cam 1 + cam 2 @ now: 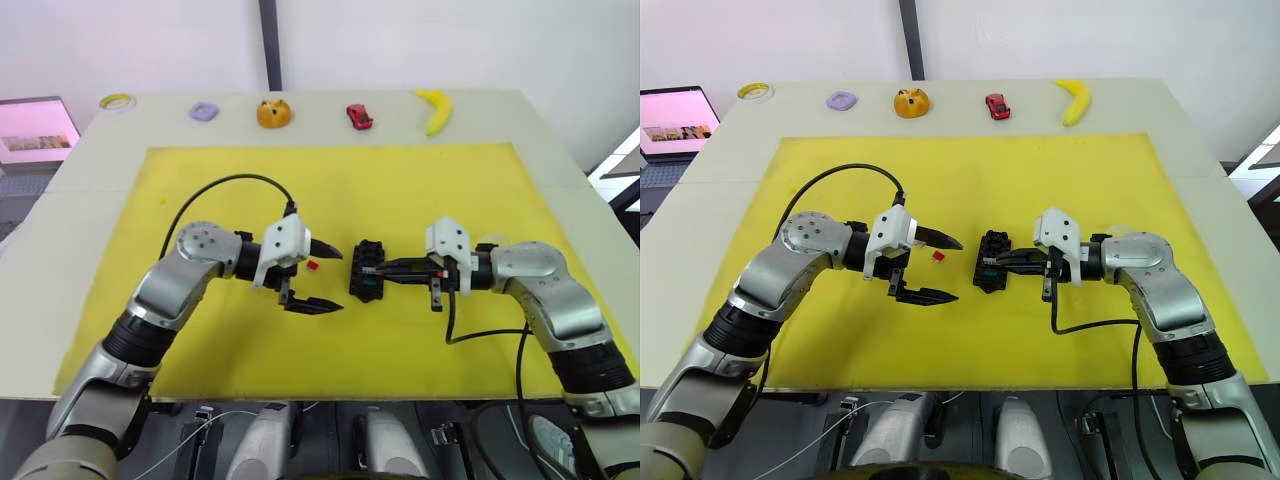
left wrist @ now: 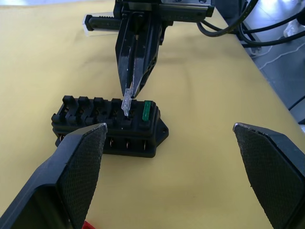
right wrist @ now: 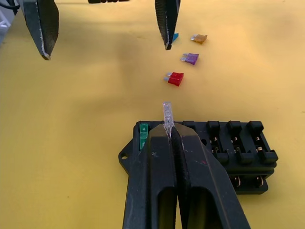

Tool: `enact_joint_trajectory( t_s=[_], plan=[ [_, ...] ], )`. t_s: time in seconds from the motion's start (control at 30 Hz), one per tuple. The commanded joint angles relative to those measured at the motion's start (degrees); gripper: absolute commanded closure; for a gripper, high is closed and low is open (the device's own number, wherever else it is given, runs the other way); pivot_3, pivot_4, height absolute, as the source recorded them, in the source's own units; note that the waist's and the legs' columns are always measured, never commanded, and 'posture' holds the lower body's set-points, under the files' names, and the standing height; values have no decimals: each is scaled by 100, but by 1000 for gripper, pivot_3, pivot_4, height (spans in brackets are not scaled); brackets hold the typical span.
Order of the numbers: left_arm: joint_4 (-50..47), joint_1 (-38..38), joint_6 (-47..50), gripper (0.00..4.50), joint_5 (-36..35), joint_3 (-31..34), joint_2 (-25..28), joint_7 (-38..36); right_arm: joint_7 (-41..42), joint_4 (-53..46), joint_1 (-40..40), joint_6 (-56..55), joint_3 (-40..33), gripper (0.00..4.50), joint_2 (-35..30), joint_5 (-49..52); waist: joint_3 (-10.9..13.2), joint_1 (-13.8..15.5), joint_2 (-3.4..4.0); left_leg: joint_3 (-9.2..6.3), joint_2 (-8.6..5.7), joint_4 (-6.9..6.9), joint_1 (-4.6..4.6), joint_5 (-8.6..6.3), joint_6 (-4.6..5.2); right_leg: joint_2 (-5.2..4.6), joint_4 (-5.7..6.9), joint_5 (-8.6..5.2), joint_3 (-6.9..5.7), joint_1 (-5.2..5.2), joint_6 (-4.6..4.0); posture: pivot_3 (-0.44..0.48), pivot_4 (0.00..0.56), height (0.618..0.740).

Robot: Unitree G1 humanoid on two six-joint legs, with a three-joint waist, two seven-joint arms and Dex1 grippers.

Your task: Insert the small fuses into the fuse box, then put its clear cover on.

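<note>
Right gripper point(image 3: 167, 125) clamped on 1 pale fuse point(image 3: 167, 114) over black fuse box point(image 1: 367, 271) at frame center, green fuse point(image 2: 147, 110) seated beside. Left gripper point(image 1: 318, 277) spread, idle. Insertion underway; next: pushed straight down.

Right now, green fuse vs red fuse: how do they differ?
The green fuse stands upright, seated in an end slot of the fuse box. The red fuse lies flat and loose on the yellow mat, clear of the box. Neither is gripped. Both are small blade-type plastic chips.
</note>
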Motion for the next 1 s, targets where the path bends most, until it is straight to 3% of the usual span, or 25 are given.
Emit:
enact_joint_trajectory(
  t_s=[0.03,1.0],
  plan=[
    [-135,-98,-48,28,-11,82,-17,-23,-38,-131,10,-69,-129,4500,-11,26,0,0,0,0,0,0,0,0,0,0,0,0,0,0,0,0,150,735],
    [-96,-123,-61,28,46,83,-50,-16,-104,-18,49,-185,-3,4500,78,-197,0,1,0,0,0,7,0,0,0,0,8,0,0,0,0,0,150,735]
  ],
)
